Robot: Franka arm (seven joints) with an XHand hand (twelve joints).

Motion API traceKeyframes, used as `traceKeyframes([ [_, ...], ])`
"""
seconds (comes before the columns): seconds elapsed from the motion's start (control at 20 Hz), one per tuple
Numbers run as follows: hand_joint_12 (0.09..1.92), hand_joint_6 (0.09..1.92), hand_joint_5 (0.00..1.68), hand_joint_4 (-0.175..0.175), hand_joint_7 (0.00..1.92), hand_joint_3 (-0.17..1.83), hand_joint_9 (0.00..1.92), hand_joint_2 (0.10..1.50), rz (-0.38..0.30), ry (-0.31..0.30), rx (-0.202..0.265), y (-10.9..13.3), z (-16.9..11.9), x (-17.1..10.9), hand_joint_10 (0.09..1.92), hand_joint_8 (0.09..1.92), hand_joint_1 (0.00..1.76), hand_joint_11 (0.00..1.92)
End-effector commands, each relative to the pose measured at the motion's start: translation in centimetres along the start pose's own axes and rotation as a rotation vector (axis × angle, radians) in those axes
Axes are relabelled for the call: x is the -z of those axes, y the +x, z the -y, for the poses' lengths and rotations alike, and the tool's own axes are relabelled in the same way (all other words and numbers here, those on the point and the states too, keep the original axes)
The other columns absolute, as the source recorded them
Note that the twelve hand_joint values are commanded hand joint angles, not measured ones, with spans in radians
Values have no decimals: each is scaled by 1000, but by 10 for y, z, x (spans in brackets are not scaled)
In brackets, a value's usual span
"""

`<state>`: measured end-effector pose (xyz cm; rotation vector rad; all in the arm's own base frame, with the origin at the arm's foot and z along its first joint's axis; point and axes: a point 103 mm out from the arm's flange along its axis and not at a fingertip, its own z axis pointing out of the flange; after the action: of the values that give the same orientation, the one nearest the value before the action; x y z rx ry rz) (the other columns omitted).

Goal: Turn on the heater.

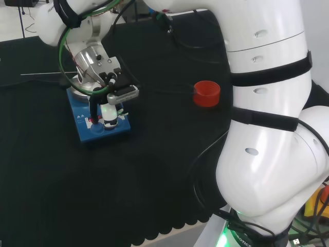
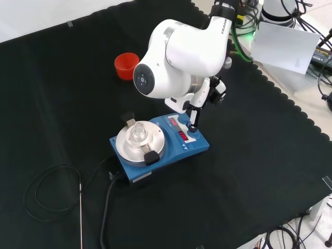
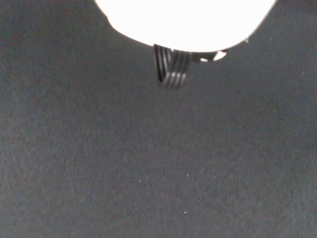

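In the head view, the heater, a blue box with a round silver plate at its far end, sits on the black-clothed desk toward the left. The hand hangs right above its near control panel, one black finger reaching straight down to the panel, where a small red light glows; the hand grasps nothing. A red ribbed cup stands well apart to the right.

In the front view, the heater lies mid-desk, its red display lit. The hand comes down from under the white arm link, a straight finger touching the panel's right end. A black cable loops off to the left, beside a thin metal rod.

In the wrist view, a blurred white part of the hand shows above black cloth.
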<state>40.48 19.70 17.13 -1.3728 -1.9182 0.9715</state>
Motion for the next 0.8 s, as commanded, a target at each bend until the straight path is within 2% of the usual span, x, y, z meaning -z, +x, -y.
traceKeyframes([
  [0.05,1361,162,348,-36,1563,1291,1649,460,-7,12,-2,-3,0,-6,1410,1592,1414,1333],
  [0.45,1362,153,354,-36,1563,1296,1648,457,0,-4,3,0,1,-5,1411,1592,1415,1333],
  [0.8,1362,147,360,-36,1564,1298,1648,456,3,7,-1,1,-1,-7,1412,1592,1415,1335],
])
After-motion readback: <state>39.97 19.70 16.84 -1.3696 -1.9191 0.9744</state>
